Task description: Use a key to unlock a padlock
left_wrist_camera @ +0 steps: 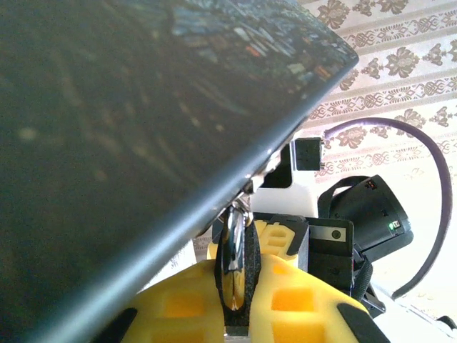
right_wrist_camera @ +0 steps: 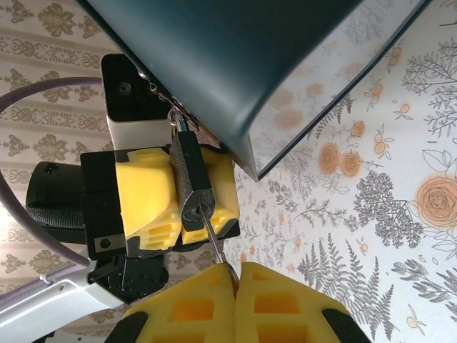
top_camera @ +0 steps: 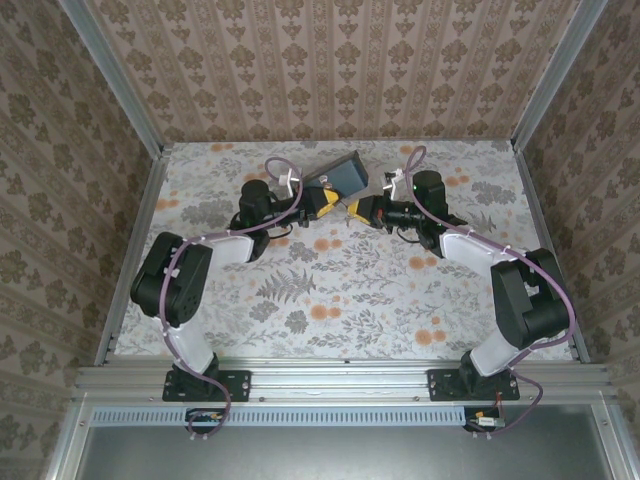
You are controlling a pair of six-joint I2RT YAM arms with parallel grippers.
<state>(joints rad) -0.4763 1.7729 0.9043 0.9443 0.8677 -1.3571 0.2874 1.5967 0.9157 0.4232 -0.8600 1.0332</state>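
Right wrist view: finds right hand (right_wrist_camera: pixel 235 275) pinched together on thin key (right_wrist_camera: pixel 213 241), blade pointing straight at keyway end of black padlock (right_wrist_camera: pixel 191 179). Tip at or inside the slot, depth unreadable.

Finds left hand (top_camera: pixel 323 201) clamped across padlock body from both sides, probably to brace it against the push and twist of the key. Padlock up off the desk (right_wrist_camera: pixel 400 143), hung by its shackle from hardware at the edge of a tilted dark case (right_wrist_camera: pixel 235 64). Likely why both hands meet in mid-air at far centre.

No sign of shackle sprung, so lock judged not yet open; seating and turning the key presumably next.

Desk: pale sheet printed with orange flowers and grey ferns. Room: brown patterned wallpaper (top_camera: pixel 330 60) on three sides, aluminium rail (top_camera: pixel 340 380) along near edge.
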